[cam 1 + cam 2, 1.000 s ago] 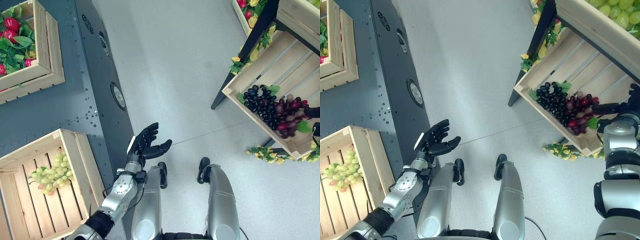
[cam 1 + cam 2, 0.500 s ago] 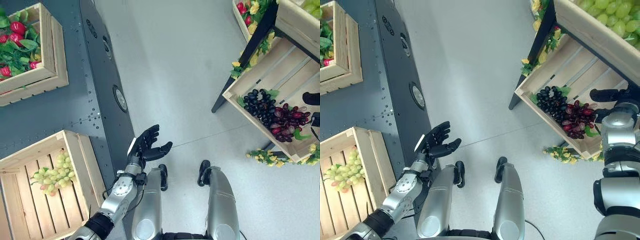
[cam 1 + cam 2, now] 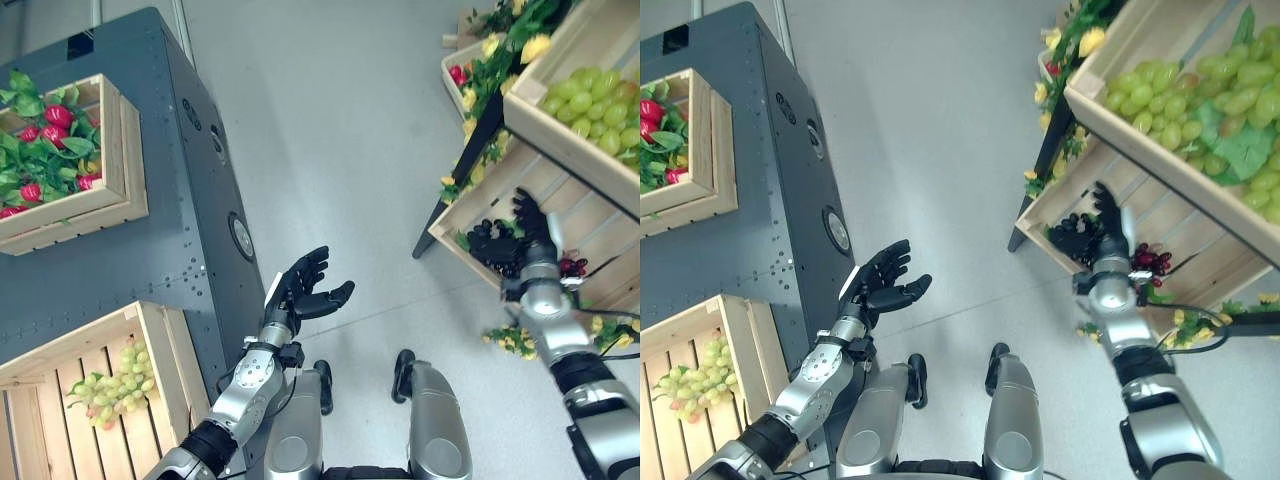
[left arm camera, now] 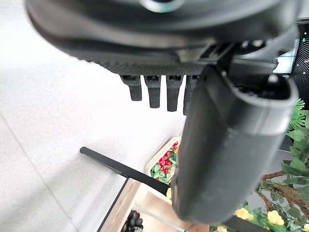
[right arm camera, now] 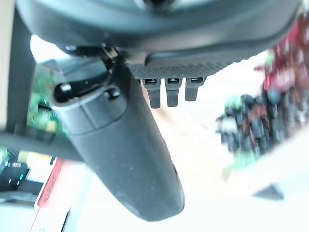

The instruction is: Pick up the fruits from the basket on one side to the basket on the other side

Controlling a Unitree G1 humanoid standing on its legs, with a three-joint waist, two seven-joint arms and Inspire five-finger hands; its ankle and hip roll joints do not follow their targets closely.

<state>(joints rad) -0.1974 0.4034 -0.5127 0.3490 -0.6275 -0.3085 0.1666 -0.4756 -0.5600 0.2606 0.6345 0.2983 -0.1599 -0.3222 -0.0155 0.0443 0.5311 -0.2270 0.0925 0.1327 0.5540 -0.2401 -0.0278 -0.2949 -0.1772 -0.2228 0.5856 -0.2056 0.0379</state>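
The grapes (image 3: 1080,235) were a dark purple-and-red bunch lying in the lower crate (image 3: 1200,255) on the stand. The right hand (image 3: 1106,213) hung over them, fingers straight and holding nothing. The left hand (image 3: 300,285) was spread, empty.

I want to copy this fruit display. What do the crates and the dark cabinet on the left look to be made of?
The crates look like pale unfinished wood: separate slats with visible grain and gaps between them. The dark cabinet looks like painted or coated metal, matte grey-blue, with rows of small rivet-like dots and round fittings on its side. The dark grapes are probably plastic, though that cannot be told from here.
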